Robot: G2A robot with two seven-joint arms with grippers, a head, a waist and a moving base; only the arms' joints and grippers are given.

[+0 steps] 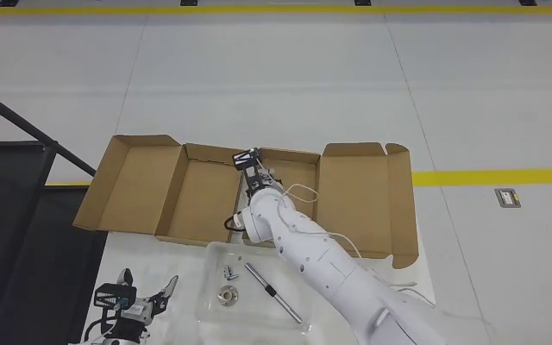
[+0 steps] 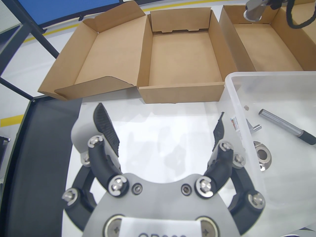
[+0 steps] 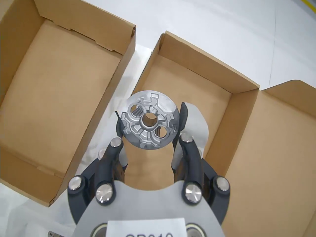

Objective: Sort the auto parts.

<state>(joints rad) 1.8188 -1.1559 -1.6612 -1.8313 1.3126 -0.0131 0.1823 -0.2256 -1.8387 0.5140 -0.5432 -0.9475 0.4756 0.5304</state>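
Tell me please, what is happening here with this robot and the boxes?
The robot is sorting metal auto parts. Its right gripper is shut on a round metal part with holes, held above an open cardboard box near its edge. The left gripper, fingers open, hangs over the white table beside the clear bin, where a metal rod and a flanged ring lie.

Left box (image 2: 184, 57): open from above; upright walls on every side.
Right box (image 3: 197, 85): open-topped; metal disc (image 3: 148, 122), clamped in right gripper (image 3: 151, 118), hanging over one wall.
Left gripper (image 2: 160, 110): bin (image 2: 237, 114) wall just beside one finger.
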